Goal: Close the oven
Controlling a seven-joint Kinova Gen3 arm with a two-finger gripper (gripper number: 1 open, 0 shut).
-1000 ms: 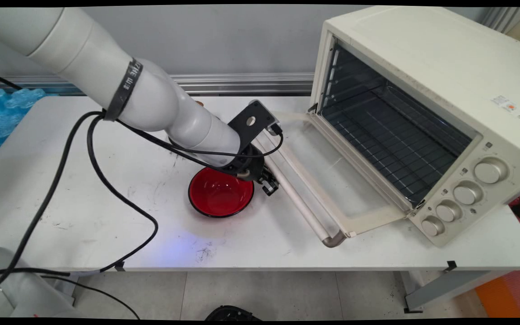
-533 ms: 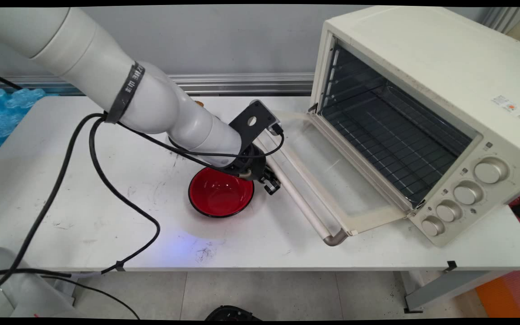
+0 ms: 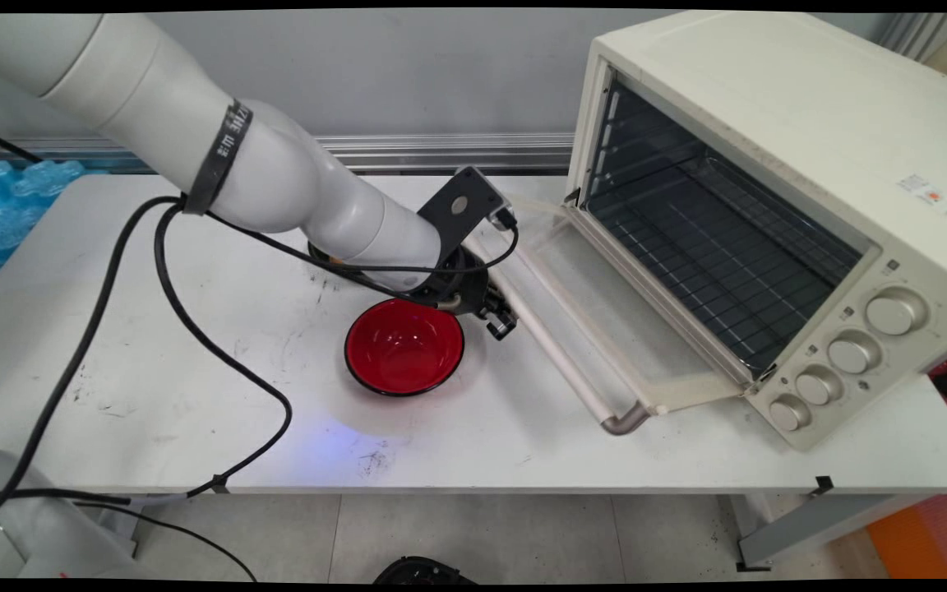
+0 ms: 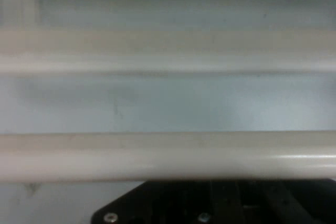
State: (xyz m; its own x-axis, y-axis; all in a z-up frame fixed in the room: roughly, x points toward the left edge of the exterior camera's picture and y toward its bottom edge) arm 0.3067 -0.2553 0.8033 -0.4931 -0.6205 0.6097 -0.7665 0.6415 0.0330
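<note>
gripper [image 3: 500, 322]: held low over the table, pressed up against the oven door's handle bar; finger state cannot be told, linkage hidden by the wrist and the bar
handle bar [image 4: 168, 156]: cream tube, seen straight across the hand view just beyond the gripper's linkage
oven door [image 3: 605, 329]: hung open, tilted down, glass pane framed in cream, just right of the gripper
bowl [image 3: 404, 346]: red, black-rimmed, upright, set just left of the gripper
oven [image 3: 778, 205]: cream toaster oven, further right, wire rack seen inside
table [image 3: 194, 395]: white, scuffed, black cables draped across it on the left
</note>
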